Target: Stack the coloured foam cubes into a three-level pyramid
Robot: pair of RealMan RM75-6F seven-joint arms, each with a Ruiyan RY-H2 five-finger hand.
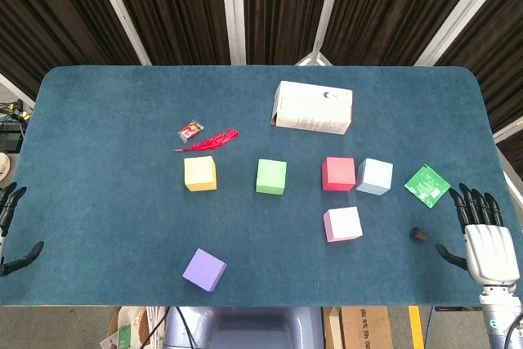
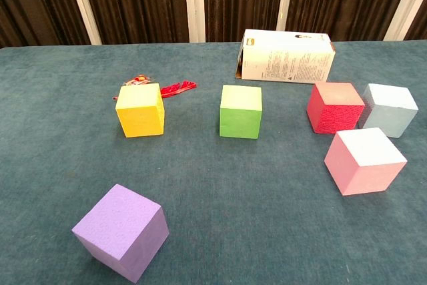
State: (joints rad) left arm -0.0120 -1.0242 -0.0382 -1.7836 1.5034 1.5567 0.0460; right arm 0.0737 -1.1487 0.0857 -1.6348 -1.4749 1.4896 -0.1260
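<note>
Several foam cubes lie apart on the blue table [image 1: 122, 120], none stacked. A yellow cube [image 1: 200, 173] [image 2: 140, 110], green cube [image 1: 271, 176] [image 2: 241, 111], red cube [image 1: 338, 173] [image 2: 334, 107] and light blue cube [image 1: 374, 176] [image 2: 390, 109] form a row. A pink cube [image 1: 342, 224] [image 2: 364, 160] sits nearer, a purple cube [image 1: 204, 270] [image 2: 121, 231] at the near left. My right hand [image 1: 486, 234] lies open at the table's right edge, fingers spread. My left hand [image 1: 10, 230] shows partly at the left edge, fingers spread, holding nothing.
A white carton [image 1: 314, 107] [image 2: 287, 56] lies behind the cubes. A red feather [image 1: 210, 140] [image 2: 177, 87] and small red packet [image 1: 190, 130] lie behind the yellow cube. A green card [image 1: 426, 185] and small black object [image 1: 418, 234] lie near my right hand.
</note>
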